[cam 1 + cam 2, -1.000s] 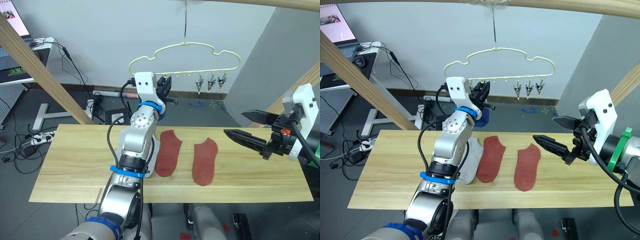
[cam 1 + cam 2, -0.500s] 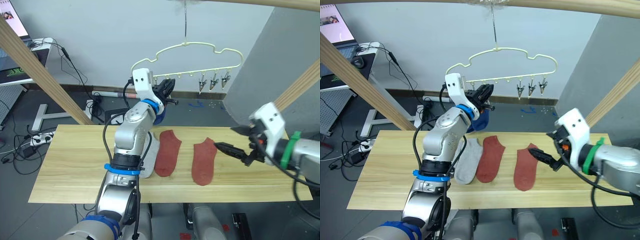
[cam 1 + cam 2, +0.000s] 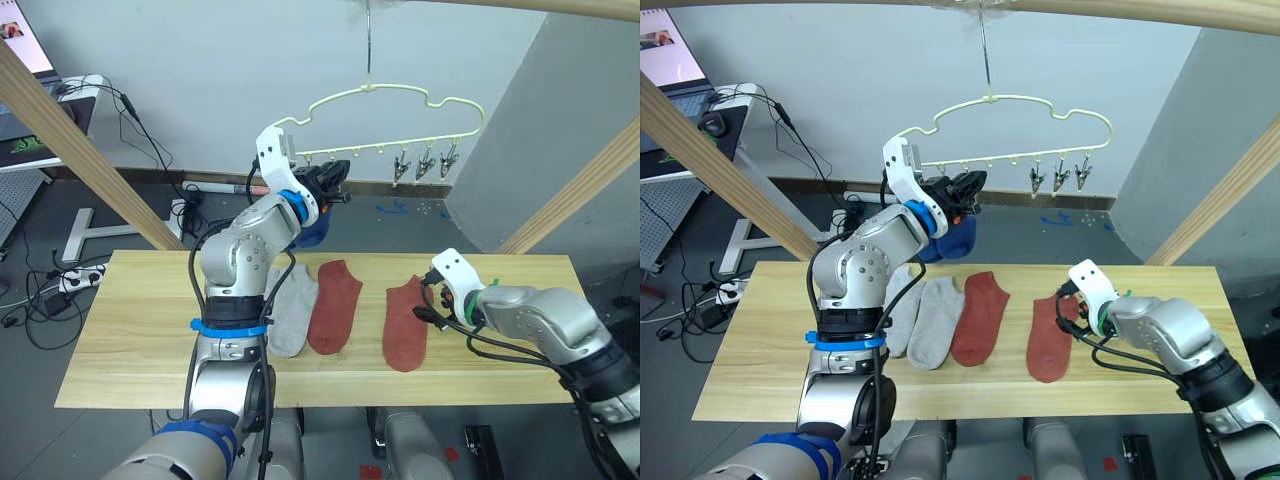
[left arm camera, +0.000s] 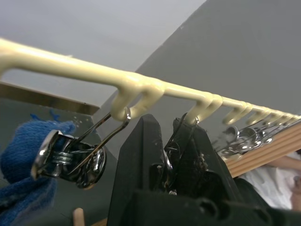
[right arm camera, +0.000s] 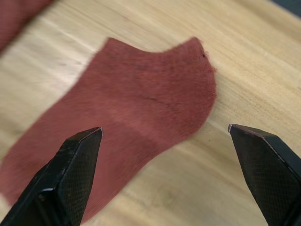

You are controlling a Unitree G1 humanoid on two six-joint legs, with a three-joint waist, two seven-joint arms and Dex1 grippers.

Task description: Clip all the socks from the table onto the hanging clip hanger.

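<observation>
Up at the clip hanger (image 3: 1012,130) one blue sock (image 3: 952,240) hangs, left gripper (image 4: 170,155) pinching a clip (image 4: 175,141), right gripper (image 5: 170,174) spread above a rust-red sock (image 5: 127,117), four socks tabled.

Socks (image 3: 980,317) – rust-red, grey (one blue); cream hanger (image 3: 1015,130).

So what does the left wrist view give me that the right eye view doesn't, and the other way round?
Left wrist view: the first clip biting the blue sock, and the left gripper closed on the second clip beside it.
Right eye view: the table with two grey socks and two red socks, and the right gripper low over the right-hand red one.
Both: the clip hanger, the blue sock and the left gripper.
</observation>
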